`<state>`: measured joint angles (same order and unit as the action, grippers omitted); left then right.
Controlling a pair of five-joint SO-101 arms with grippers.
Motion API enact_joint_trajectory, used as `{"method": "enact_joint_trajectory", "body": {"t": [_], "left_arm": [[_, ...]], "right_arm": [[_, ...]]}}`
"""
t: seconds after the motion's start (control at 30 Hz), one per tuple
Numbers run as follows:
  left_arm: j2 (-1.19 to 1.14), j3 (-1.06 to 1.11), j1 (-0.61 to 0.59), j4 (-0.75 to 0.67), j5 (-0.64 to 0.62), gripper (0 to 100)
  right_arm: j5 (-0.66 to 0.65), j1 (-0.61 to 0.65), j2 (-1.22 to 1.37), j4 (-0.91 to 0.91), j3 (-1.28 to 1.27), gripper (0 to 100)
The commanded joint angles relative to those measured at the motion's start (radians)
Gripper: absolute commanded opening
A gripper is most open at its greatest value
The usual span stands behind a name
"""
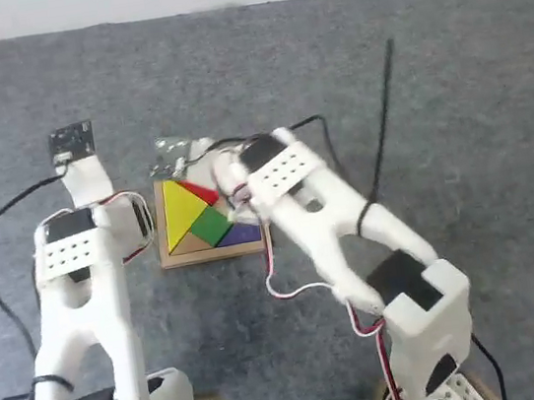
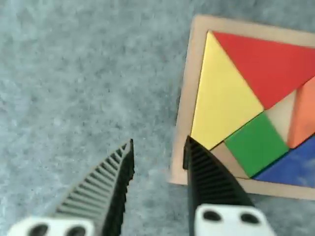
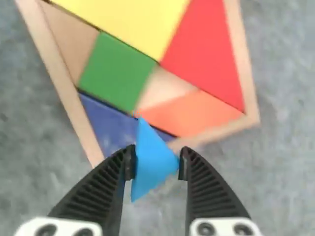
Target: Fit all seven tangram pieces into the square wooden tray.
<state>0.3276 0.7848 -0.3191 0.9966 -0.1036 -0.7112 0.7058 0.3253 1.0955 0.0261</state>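
Pinching blue triangle [image 3: 150,164] by edges in my right fingers [image 3: 199,187]: light, stiff, slick, guessing it twists easy. And my left fingers [image 2: 209,182] spread near tray [image 2: 183,123] corner.

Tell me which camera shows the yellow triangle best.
Left wrist view: the yellow triangle lies whole in the tray, edge against the red piece. The right wrist view cuts it off at the frame edge; the high view shows it whole but far off.
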Motion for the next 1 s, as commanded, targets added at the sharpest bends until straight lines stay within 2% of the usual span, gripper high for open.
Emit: {"method": "enact_joint_trajectory", "body": {"t": [0.0, 0.13, 0.2, 0.37, 0.53, 0.6, 0.73, 0.83, 0.97], "left_arm": [[0.044, 0.004, -0.02, -0.046, 0.02, 17], [0.044, 0.004, -0.02, -0.046, 0.02, 17], [0.044, 0.004, -0.02, -0.046, 0.02, 17], [0.044, 0.004, -0.02, -0.054, 0.02, 17], [0.044, 0.019, 0.003, -0.068, 0.021, 17], [0.044, 0.019, 0.069, -0.068, 0.066, 17], [0.044, 0.008, 0.301, -0.061, 0.193, 18], [0.038, -0.05, 0.391, -0.049, 0.239, 23], [-0.1, -0.197, 0.45, -0.011, 0.319, 23]], "right_arm": [[0.023, 0.028, 0.016, -0.005, 0.08, 11.9], [0.012, 0.024, 0.048, 0.024, 0.107, 33.6], [0.005, 0.025, 0.03, 0.059, 0.123, 40.8], [0.054, 0.002, -0.074, 0.097, 0.117, 40.6], [0.192, -0.12, -0.243, 0.148, 0.086, 33.3], [0.29, -0.228, -0.331, 0.18, 0.064, 24.7], [0.445, -0.458, -0.455, 0.183, -0.043, 0.6], [0.477, -0.561, -0.467, 0.148, -0.17, 5.4], [0.486, -0.624, -0.444, -0.021, -0.374, 1.3]]}}
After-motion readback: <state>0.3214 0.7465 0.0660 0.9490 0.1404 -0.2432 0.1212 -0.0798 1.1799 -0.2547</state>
